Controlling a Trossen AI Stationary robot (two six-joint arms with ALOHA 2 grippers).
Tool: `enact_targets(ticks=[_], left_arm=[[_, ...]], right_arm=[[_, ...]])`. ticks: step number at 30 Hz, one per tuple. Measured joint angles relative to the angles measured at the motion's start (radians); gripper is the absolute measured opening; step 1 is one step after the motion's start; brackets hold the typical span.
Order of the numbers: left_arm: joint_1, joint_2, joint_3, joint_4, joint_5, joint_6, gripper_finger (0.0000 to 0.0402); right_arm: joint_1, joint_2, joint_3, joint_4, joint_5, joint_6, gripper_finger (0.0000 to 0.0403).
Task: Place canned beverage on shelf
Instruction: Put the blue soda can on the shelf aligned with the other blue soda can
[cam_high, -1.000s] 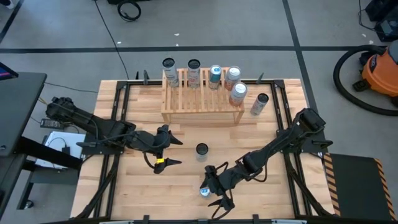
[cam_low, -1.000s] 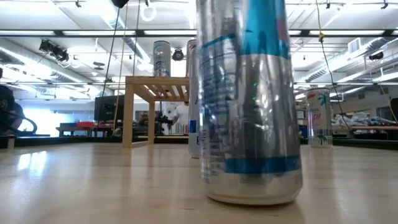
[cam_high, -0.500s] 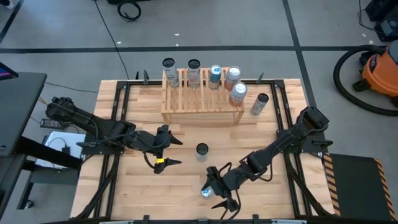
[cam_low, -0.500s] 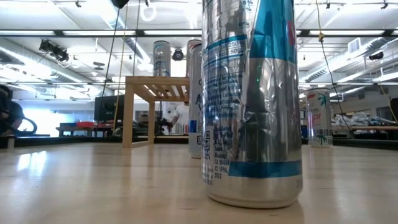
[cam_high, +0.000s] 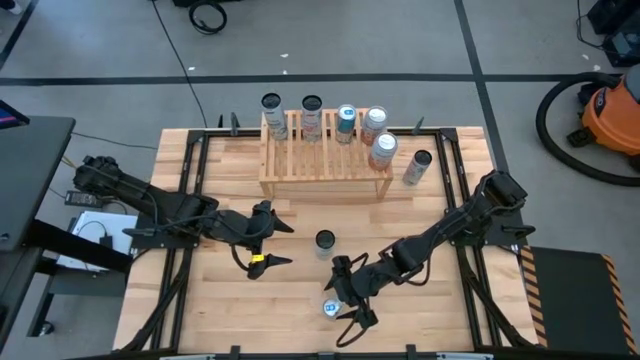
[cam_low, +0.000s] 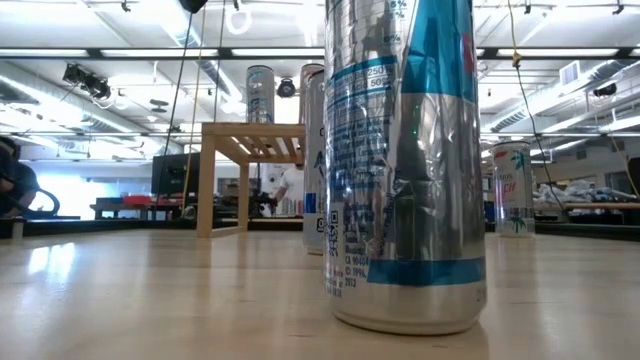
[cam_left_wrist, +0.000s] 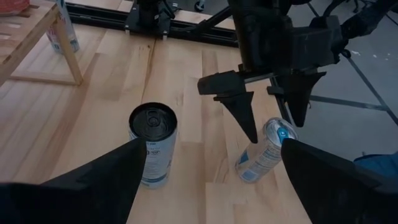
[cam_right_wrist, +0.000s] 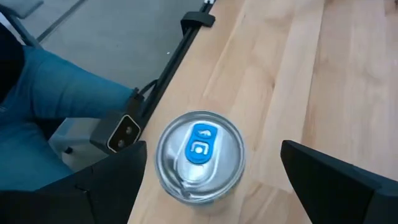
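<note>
Can (cam_high: 329, 307) upright, long axis vertical

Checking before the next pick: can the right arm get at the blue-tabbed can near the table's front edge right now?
Probably yes. The right gripper hangs open right above the blue-tabbed can, which stands upright with nothing close around it; the black-topped can stands well apart.

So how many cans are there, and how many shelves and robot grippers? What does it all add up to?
cans: 8
shelf: 1
grippers, the left gripper and the right gripper: 2
Total: 11
</note>
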Motion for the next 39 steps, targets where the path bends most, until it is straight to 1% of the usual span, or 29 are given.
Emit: enact_targets(ticks=[7, 12, 20, 28, 35, 39], left_arm=[[0.0, 0.0, 0.0, 0.0, 0.0, 0.005, 0.0373], [0.0, 0.0, 0.0, 0.0, 0.0, 0.005, 0.0373], [0.0, 0.0, 0.0, 0.0, 0.0, 0.005, 0.0373], [0.0, 0.0, 0.0, 0.002, 0.0, 0.005, 0.0373], [0.0, 0.0, 0.0, 0.002, 0.0, 0.005, 0.0373], [0.0, 0.0, 0.0, 0.002, -0.006, 0.005, 0.0373]], right_arm=[[0.019, 0.0, 0.0, -0.012, 0.0, 0.038, 0.0373], [0.032, 0.0, 0.0, -0.012, 0.057, 0.061, 0.0372], [0.031, 0.0, 0.0, -0.011, 0.062, 0.09, 0.0372], [0.037, 0.049, 0.0, 0.018, 0.067, 0.093, 0.0372], [0.037, 0.05, 0.0, 0.033, 0.147, 0.098, 0.0372], [0.033, 0.05, 0.0, 0.026, 0.127, 0.132, 0.0372]])
